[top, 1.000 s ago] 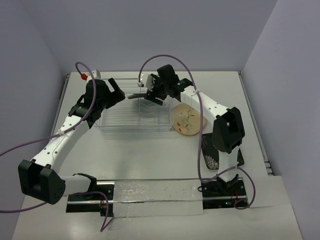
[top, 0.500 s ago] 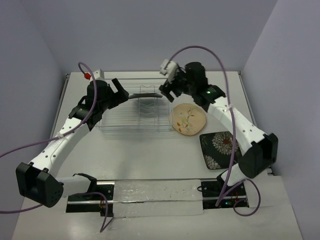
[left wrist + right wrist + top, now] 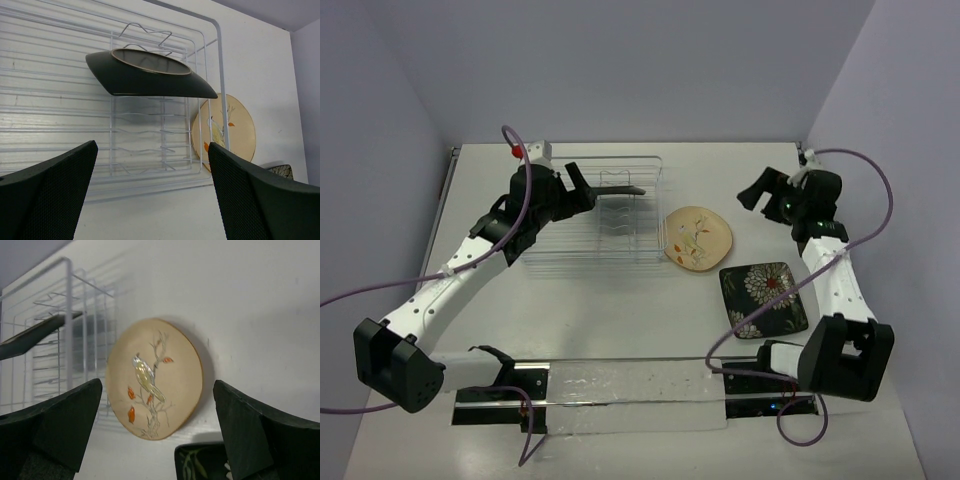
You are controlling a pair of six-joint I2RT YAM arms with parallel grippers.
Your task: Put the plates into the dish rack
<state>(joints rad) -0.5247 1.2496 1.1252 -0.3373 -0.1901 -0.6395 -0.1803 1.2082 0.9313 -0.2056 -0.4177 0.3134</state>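
The wire dish rack [image 3: 590, 225] stands at the table's back centre. The teal plate [image 3: 622, 190] stands on edge among its prongs; the left wrist view shows its dark underside [image 3: 150, 80]. The cream plate [image 3: 698, 238] lies just right of the rack, and the black flowered plate [image 3: 763, 298] lies nearer, to its right. My left gripper [image 3: 585, 190] is open and empty just left of the teal plate, apart from it [image 3: 152, 200]. My right gripper [image 3: 757, 195] is open and empty, right of the cream plate [image 3: 155, 377] and facing it [image 3: 157, 440].
A clear plastic strip [image 3: 620, 392] lies along the near edge between the arm bases. Purple cables loop from both arms. Walls close off the table at the back and on the right. The black plate's corner [image 3: 200, 462] shows low in the right wrist view.
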